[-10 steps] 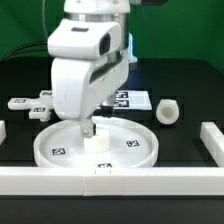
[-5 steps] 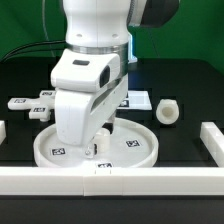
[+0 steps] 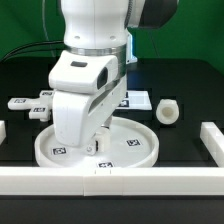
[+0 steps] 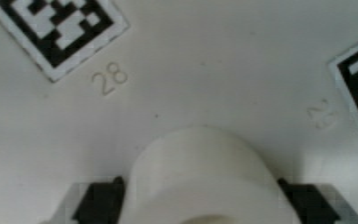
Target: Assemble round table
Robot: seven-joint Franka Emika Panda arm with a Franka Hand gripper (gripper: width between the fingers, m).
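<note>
The round table's large white disc (image 3: 140, 149) lies flat near the front rail, with tags on its face (image 4: 66, 30). My gripper (image 3: 97, 143) has come straight down over the disc's middle. In the wrist view a white cylindrical post (image 4: 201, 175) stands on the disc. The gripper (image 4: 202, 205) is closing on it, with a black finger (image 4: 101, 203) on each side. The arm's body partly hides the post and the hub in the exterior view.
A short white cylinder (image 3: 168, 111) stands apart on the exterior view's right. Small tagged white pieces (image 3: 20, 103) lie at the left. The marker board (image 3: 138, 98) shows behind the arm. White rails run along the front (image 3: 100, 180) and the right side (image 3: 212, 138).
The arm has dropped lower over the disc's middle since a second ago. It has hardly moved in the last half second.
</note>
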